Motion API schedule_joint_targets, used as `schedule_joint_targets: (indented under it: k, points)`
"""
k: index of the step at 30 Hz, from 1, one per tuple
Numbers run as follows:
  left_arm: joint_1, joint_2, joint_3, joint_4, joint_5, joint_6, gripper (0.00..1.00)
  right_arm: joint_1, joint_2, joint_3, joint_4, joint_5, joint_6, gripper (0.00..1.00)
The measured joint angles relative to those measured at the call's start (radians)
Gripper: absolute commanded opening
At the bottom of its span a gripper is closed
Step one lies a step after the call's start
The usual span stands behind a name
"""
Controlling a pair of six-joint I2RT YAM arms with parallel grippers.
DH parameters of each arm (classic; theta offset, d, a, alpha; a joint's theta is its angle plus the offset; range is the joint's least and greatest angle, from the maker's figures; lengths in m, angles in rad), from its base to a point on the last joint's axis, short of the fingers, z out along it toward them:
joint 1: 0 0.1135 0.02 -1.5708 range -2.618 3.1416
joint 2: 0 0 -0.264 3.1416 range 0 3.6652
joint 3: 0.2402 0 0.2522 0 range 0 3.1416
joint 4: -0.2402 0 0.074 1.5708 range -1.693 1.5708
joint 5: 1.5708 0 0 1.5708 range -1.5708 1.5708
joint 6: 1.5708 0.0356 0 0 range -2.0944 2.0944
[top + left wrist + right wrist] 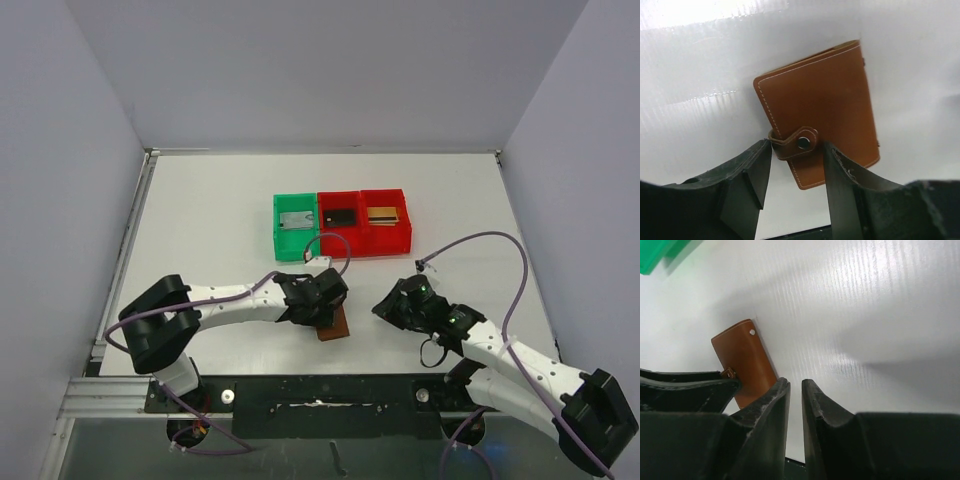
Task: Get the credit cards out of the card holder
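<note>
Left hand (796, 150) released, astride strap (788, 145) at card holder (825, 95) edge | right hand (795, 385) shut, empty

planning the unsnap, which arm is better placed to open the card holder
Left. The left gripper stands open astride the snap strap of the closed card holder; the right gripper sits aside, empty.

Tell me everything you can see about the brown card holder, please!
The card holder is a thin tan-brown folder that looks like leather, with pale stitching along its edges. It is folded shut, and a small strap with a round metal snap holds it closed. It lies flat on the white table, turned a bit askew. The left gripper hangs over it, fingers either side of the strap; whether they touch it is unclear.
</note>
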Motion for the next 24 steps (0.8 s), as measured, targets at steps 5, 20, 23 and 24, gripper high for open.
schedule_joint_targets:
  k: [5,20,23,24]
  points:
    - [-0.001,0.041,0.019,-0.024,-0.007,0.003,0.40,-0.003,-0.082,-0.008,-0.044,0.037,0.035,0.19]
    - [-0.002,0.058,0.043,-0.035,-0.066,0.024,0.44,-0.007,-0.006,-0.011,0.021,-0.032,-0.002,0.19]
    - [-0.002,0.058,0.051,-0.050,-0.097,0.027,0.43,-0.007,0.027,-0.011,0.053,-0.060,-0.018,0.18]
    - [-0.001,0.056,0.052,-0.053,-0.108,0.026,0.42,-0.007,0.037,-0.011,0.060,-0.067,-0.023,0.18]
